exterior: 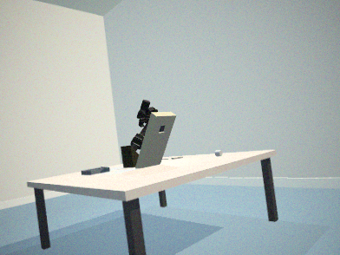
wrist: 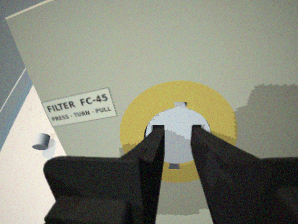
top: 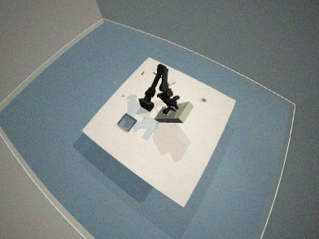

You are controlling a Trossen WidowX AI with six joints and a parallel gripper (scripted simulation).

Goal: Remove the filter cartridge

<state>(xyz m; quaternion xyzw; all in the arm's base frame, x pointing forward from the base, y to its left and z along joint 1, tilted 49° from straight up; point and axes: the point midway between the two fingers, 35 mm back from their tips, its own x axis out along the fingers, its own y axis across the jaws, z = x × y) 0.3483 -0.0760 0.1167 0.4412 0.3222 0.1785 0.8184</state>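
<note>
One tray [top: 127, 122] [exterior: 95, 171], one panel [top: 168, 118] [exterior: 153, 143] [wrist: 150, 55], one arm [top: 164, 83] [exterior: 138, 140], four table legs [exterior: 269, 191].
</note>
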